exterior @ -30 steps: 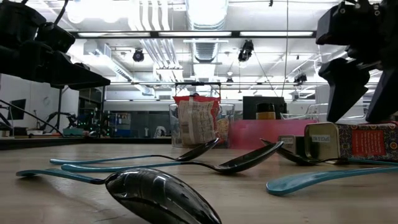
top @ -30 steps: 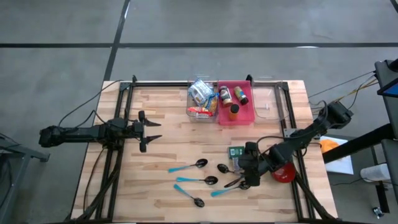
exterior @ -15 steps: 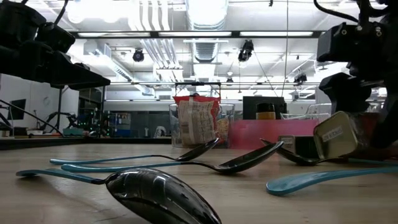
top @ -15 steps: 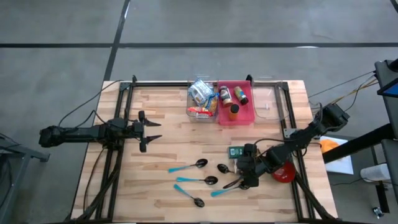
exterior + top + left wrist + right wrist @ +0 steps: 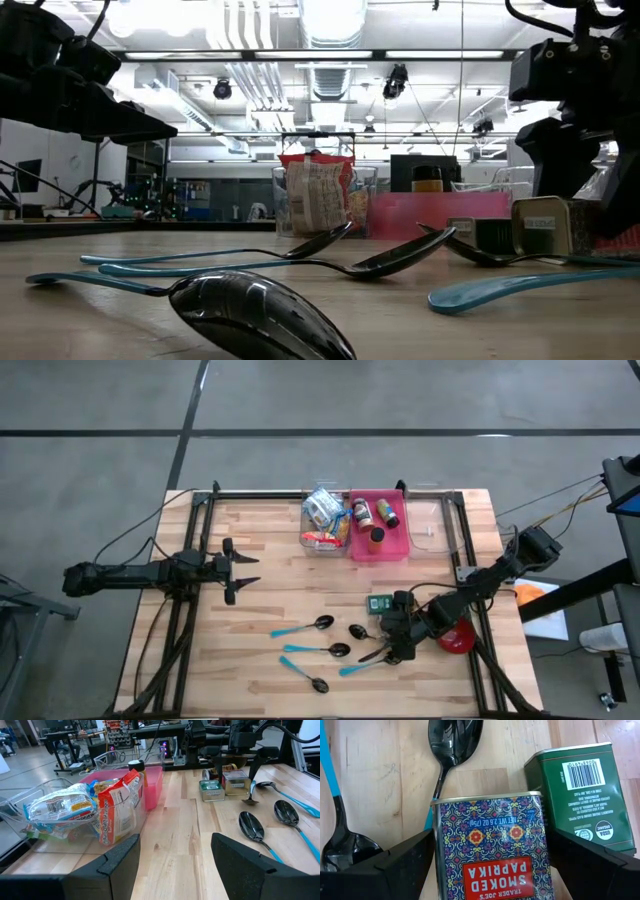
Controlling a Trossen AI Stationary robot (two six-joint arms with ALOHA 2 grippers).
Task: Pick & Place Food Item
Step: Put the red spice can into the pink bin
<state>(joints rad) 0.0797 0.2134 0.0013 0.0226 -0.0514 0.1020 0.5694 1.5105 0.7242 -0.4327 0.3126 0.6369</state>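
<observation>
A patterned smoked-paprika tin (image 5: 490, 870) lies flat on the wooden table next to a green tin (image 5: 580, 785). My right gripper (image 5: 490, 832) is open and slants down over the paprika tin, one finger along each long side. In the high view the gripper (image 5: 395, 635) covers this tin, and the green tin (image 5: 379, 604) shows just beyond it. The low view shows the paprika tin's end face (image 5: 540, 225) resting on the table. My left gripper (image 5: 240, 570) waits open at the table's left, above the surface. My right gripper has its fingers (image 5: 385, 870) close against the paprika tin's two long sides (image 5: 440, 850), coming from above at a slant and lying along the tin. Whether they touch it, I cannot tell. The tin rests flat on the table.
Several teal-handled black spoons (image 5: 320, 650) lie left of the tins, one bowl (image 5: 455, 740) just past the paprika tin. At the far edge stand a clear bin of snack packets (image 5: 323, 520), a pink bin of bottles (image 5: 378, 525) and a clear bin (image 5: 430, 525). A red round object (image 5: 458, 637) sits right of my gripper.
My right gripper has sunk a little around the paprika tin. The tin tipped up on one edge half a second ago and has settled flat again, turned slightly so its end face shows toward the near edge.
</observation>
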